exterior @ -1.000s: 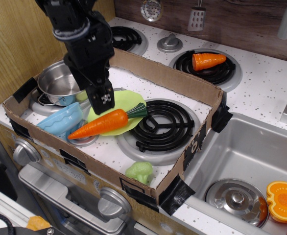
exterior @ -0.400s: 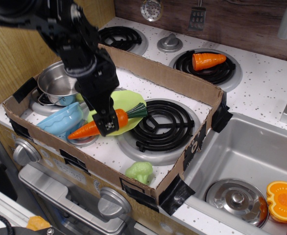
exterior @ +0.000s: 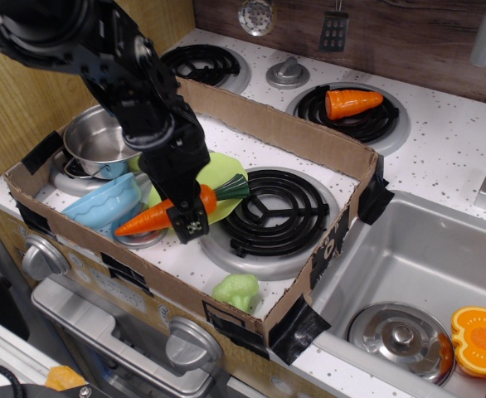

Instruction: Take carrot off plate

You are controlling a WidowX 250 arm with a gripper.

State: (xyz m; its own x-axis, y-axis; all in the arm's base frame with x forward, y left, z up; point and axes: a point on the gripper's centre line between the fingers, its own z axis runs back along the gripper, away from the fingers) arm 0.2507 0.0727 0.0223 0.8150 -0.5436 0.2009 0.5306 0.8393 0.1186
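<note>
Carrot [exterior: 156, 215] on plate [exterior: 223, 176]; jaws over it; blue bowl [exterior: 102, 203] adj.

Speckled white toy stovetop [exterior: 442, 133], steel sink [exterior: 442, 265], dark wood backsplash [exterior: 409, 37], yellow wood wall [exterior: 27, 99]

a second ago the gripper [exterior: 188, 217] hung above the plate [exterior: 224, 174], clear of the carrot [exterior: 156, 215]. it has since dropped toward the lower centre-left of the frame and now sits across the carrot's middle, covering it. the arm has swung in from the upper left.
</note>
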